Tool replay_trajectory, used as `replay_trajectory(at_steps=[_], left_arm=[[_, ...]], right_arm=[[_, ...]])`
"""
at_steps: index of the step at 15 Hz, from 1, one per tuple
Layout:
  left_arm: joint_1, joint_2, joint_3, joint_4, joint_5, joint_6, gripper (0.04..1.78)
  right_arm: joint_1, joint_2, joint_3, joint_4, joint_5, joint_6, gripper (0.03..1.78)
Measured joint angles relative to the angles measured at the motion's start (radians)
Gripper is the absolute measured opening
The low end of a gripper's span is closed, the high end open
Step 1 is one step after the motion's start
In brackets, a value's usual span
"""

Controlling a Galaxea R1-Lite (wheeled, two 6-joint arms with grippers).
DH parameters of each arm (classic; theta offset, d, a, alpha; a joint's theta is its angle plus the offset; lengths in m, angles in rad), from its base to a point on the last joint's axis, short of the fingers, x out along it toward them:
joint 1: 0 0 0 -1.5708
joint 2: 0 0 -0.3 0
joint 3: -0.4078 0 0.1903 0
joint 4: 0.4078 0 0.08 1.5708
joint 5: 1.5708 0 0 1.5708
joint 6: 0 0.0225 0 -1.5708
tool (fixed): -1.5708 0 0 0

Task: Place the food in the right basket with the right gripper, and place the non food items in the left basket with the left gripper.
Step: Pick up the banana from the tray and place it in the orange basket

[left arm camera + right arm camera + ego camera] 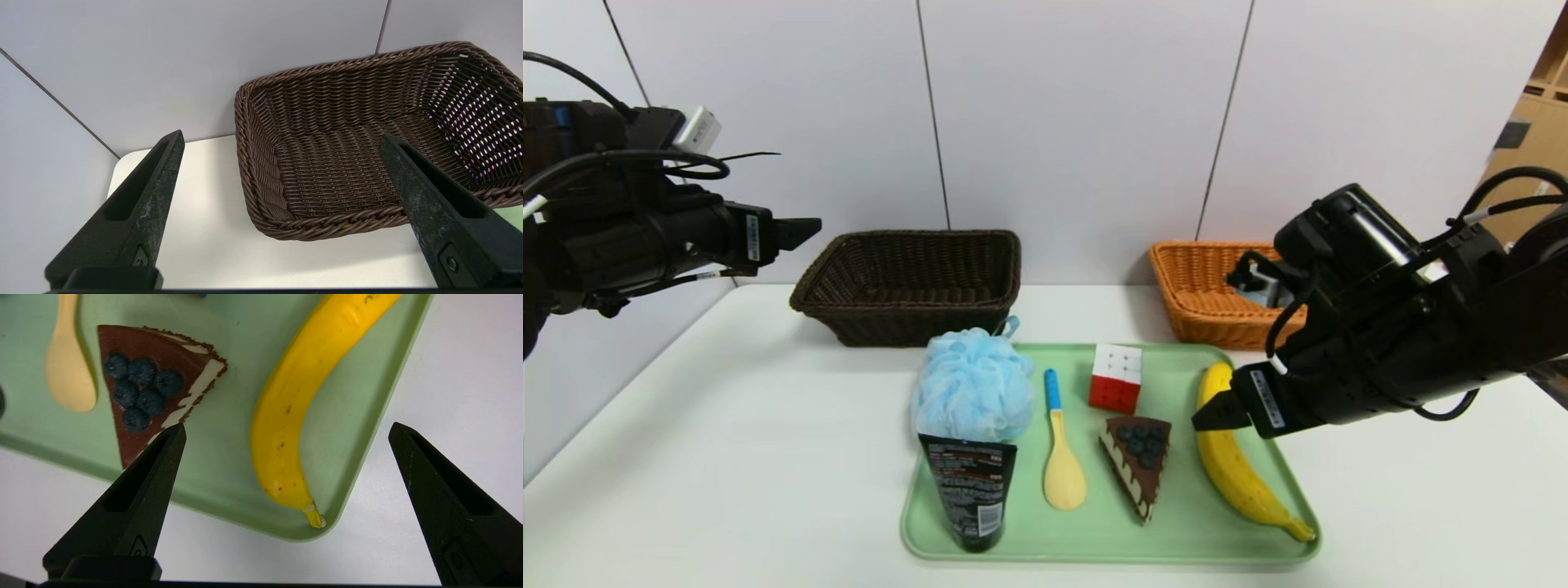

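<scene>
You're seeing no readable print on the black squeeze tube [970, 494] — your right gripper [286, 430], fingers spread, is hovering over the yellow, lightly speckled banana [298, 396] lying on the green tray [359, 428], while your left gripper [282, 143] is hanging wide open facing the dark brown basket [347, 163].

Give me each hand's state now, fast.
Left hand: open, empty, aimed at the dark brown basket.
Right hand: open, empty, above the banana.

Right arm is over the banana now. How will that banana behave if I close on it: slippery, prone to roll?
The banana looks smooth and glossy, so the fingers may slip. It lies flat on the green tray, and its curve probably stops it rolling, though it may pivot. The open right gripper straddles it, seemingly wide enough.
</scene>
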Motion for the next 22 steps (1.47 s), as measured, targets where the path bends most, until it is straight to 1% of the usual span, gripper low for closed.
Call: replay_trajectory(at_steps=[2,5,11,15,18,20,22], left_arm=[[0.0,0.004,0.003,0.0,0.0,-0.001,1.69],[0.0,0.004,0.02,-0.001,0.002,-0.005,1.69],[0.001,0.008,0.046,-0.004,0.002,-0.008,1.69],[0.001,0.011,0.082,-0.071,0.001,-0.006,1.69],[0.004,0.014,0.101,-0.087,0.001,-0.009,1.69],[0.004,0.015,0.072,-0.089,0.001,-0.009,1.69],[0.005,0.015,0.084,-0.088,0.001,-0.009,1.69]], right_arm=[[0.0,0.016,0.016,-0.041,-0.009,-0.002,1.71],[0.001,0.032,0.022,-0.069,-0.011,-0.005,1.71],[-0.008,0.044,0.029,-0.072,-0.011,-0.004,1.71],[-0.01,0.048,0.035,-0.103,-0.012,-0.001,1.71],[-0.012,0.056,0.038,-0.105,-0.015,-0.001,1.71],[-0.014,0.063,0.039,-0.106,-0.017,-0.001,1.71],[-0.014,0.069,0.054,-0.107,-0.024,-0.001,1.71]])
